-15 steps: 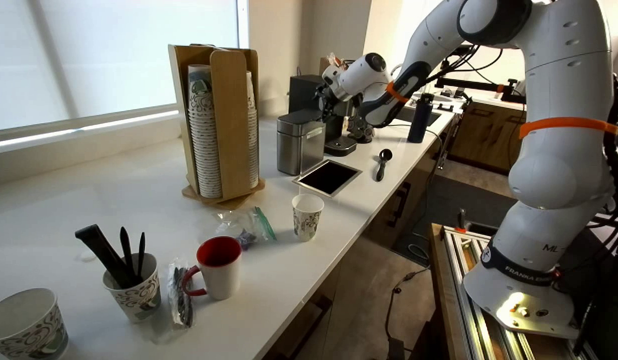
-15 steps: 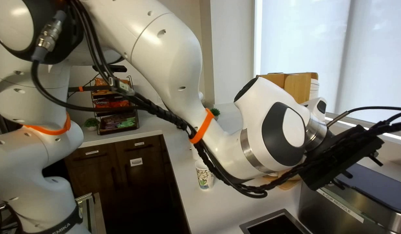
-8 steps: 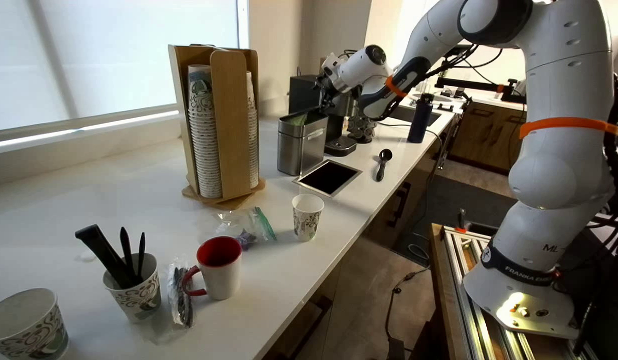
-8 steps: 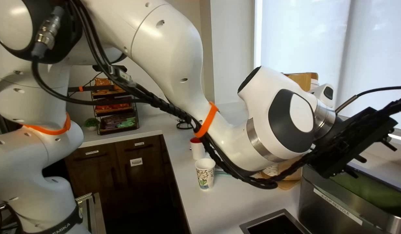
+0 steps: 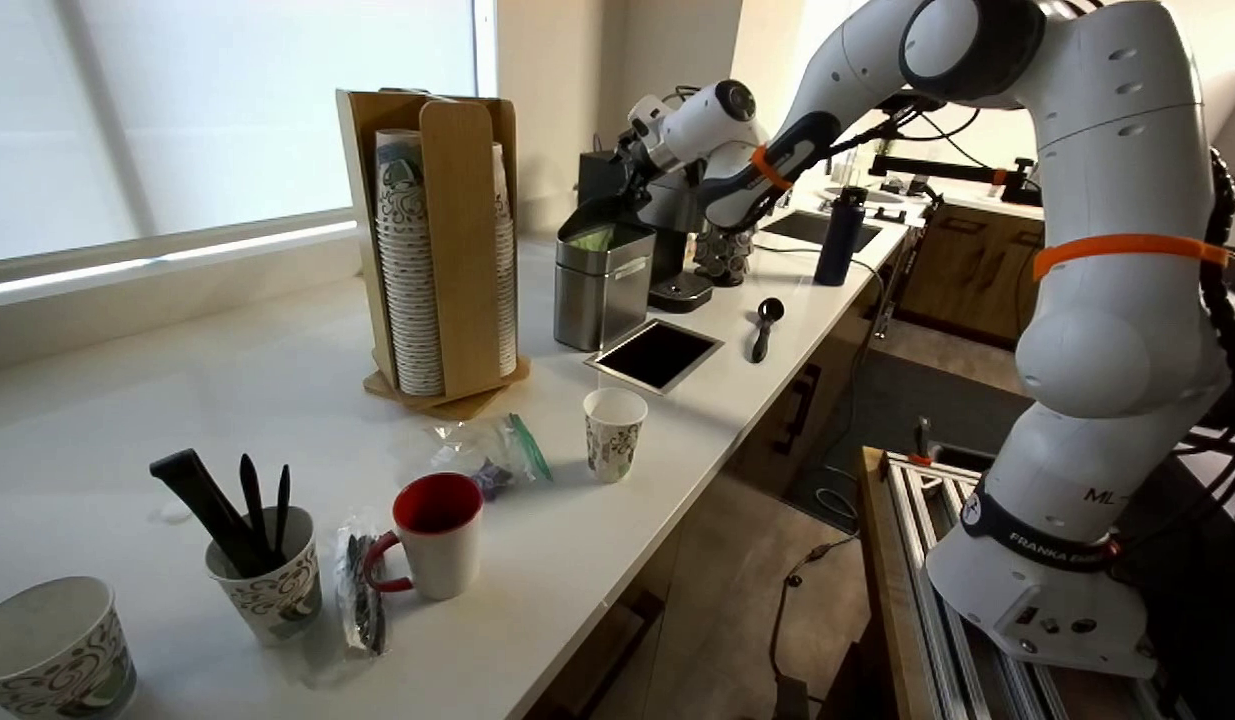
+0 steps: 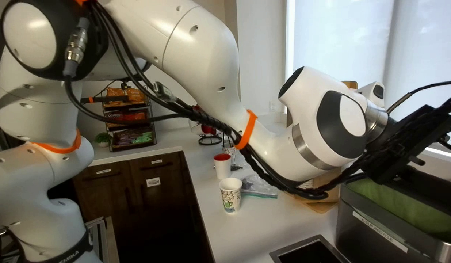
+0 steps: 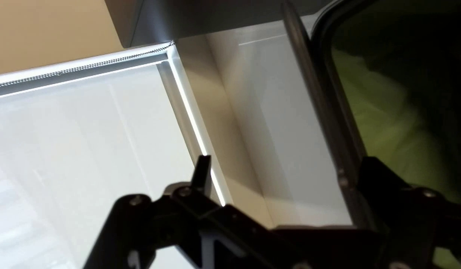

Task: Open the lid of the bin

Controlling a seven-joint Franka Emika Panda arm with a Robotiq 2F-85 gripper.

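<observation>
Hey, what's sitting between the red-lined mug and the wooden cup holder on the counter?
A clear plastic bag with a green strip lies between the mug and the cup holder; that shows in both exterior views.

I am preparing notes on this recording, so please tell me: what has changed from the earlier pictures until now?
The lid swung from lying flat on the bin to tilted up, uncovering the green lining. The hand rose and shifted toward the window; it is open, and no grip or release shows. The bin, wooden cup holder and red-handled mug stayed put.
</observation>
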